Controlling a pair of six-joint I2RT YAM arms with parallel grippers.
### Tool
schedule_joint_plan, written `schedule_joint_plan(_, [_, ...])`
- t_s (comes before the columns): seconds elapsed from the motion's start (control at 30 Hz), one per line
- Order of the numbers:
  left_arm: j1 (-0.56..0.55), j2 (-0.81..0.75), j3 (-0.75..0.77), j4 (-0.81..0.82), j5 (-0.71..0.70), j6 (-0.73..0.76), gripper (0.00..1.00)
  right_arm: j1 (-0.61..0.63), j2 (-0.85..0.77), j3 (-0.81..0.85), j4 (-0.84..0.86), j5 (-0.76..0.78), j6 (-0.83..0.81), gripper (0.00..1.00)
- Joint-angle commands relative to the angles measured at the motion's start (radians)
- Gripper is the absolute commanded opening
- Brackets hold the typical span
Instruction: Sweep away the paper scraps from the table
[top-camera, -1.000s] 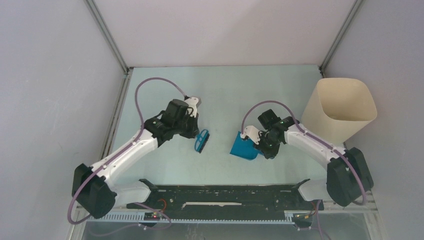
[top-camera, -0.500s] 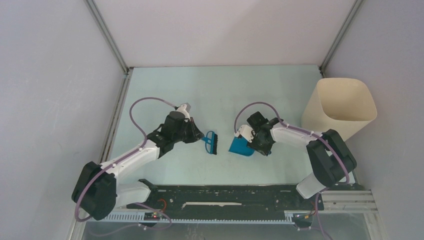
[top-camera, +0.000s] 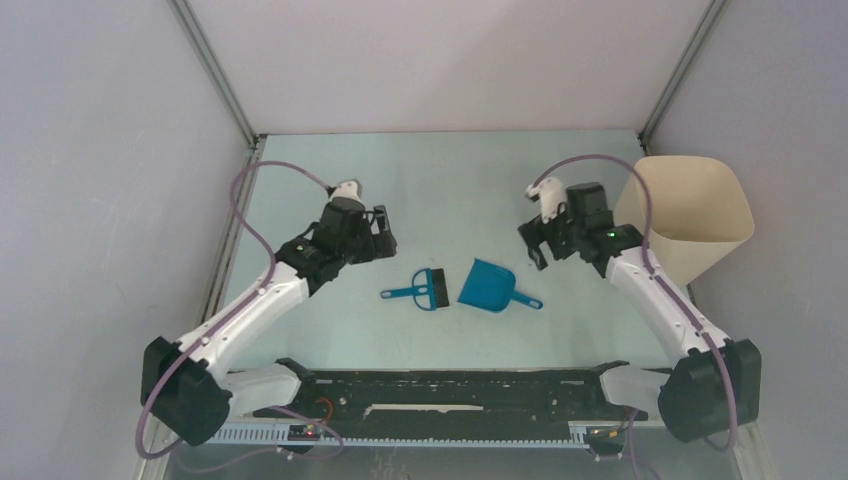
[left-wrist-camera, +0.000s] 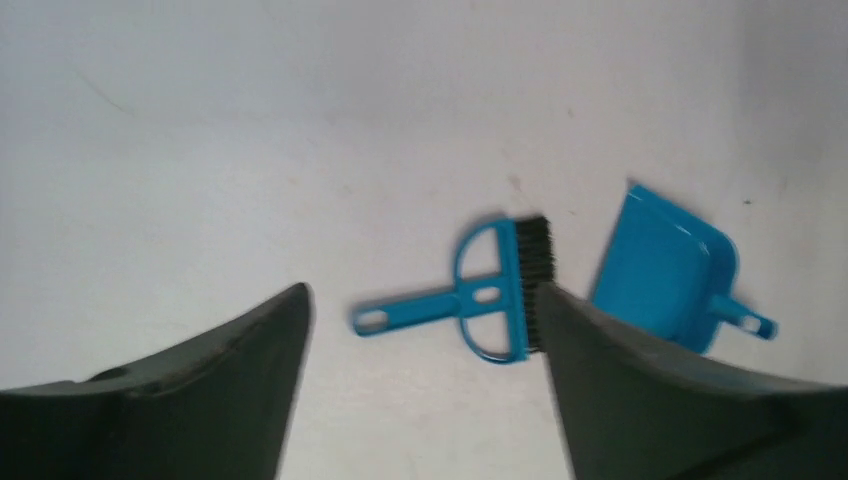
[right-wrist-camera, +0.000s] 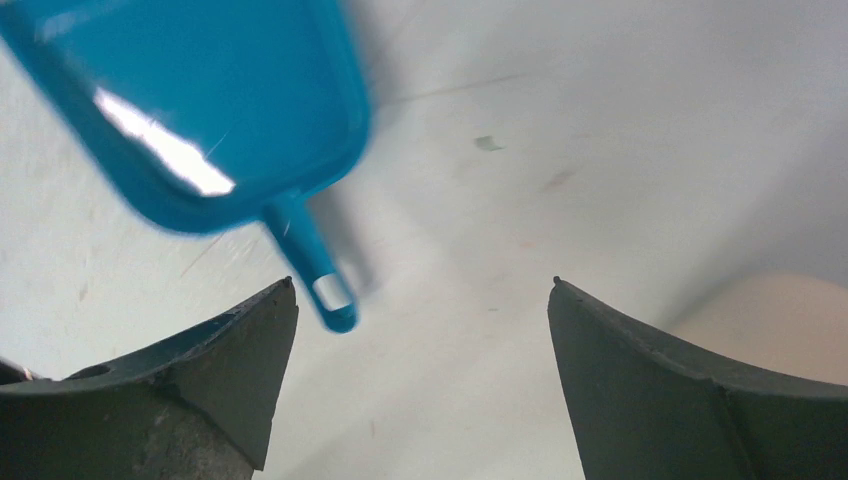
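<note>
You cannot see the bottom of the tall cream bin (top-camera: 690, 215) at 3 o'clock. Your left gripper (top-camera: 383, 235) and right gripper (top-camera: 533, 247) hang wide, holding nothing, over the pale mint-green table (top-camera: 450, 175). The small blue hand brush (top-camera: 425, 290) and blue plastic dustpan (top-camera: 488, 285) lie mid-table, with open surface toward 12 o'clock.

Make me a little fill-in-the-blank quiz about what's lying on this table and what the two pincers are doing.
Seen from above, the brush lies on the table just ___ of the dustpan.
The left pincer and the right pincer both stand ___, holding nothing.
Brush and dustpan are both ___ in colour.
Missing words: left; open; blue.
</note>
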Motion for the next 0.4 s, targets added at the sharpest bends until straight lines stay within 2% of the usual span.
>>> schedule_joint_plan(0.0, [0.003, -0.079, 0.115, -0.133, -0.221, 0.186, 1.0, -0.078, -0.063, 0.059, 0.147, -0.076, 0.193, 1.0])
schedule_joint_plan(0.1, [0.003, -0.125, 0.136, -0.12, -0.283, 0.277, 1.0, -0.079, -0.095, 0.067, 0.199, -0.094, 0.243, 1.0])
schedule_joint_plan(0.17, [0.004, -0.167, 0.103, -0.049, -0.281, 0.349, 1.0, -0.078, -0.106, 0.062, 0.225, -0.131, 0.261, 1.0])
schedule_joint_plan(0.27, [0.004, -0.225, 0.038, 0.041, -0.244, 0.428, 1.0, -0.07, -0.102, 0.029, 0.277, -0.174, 0.288, 1.0])
schedule_joint_plan(0.37, [0.003, -0.273, -0.046, 0.119, -0.179, 0.435, 1.0, -0.05, -0.089, 0.003, 0.288, -0.157, 0.309, 1.0])
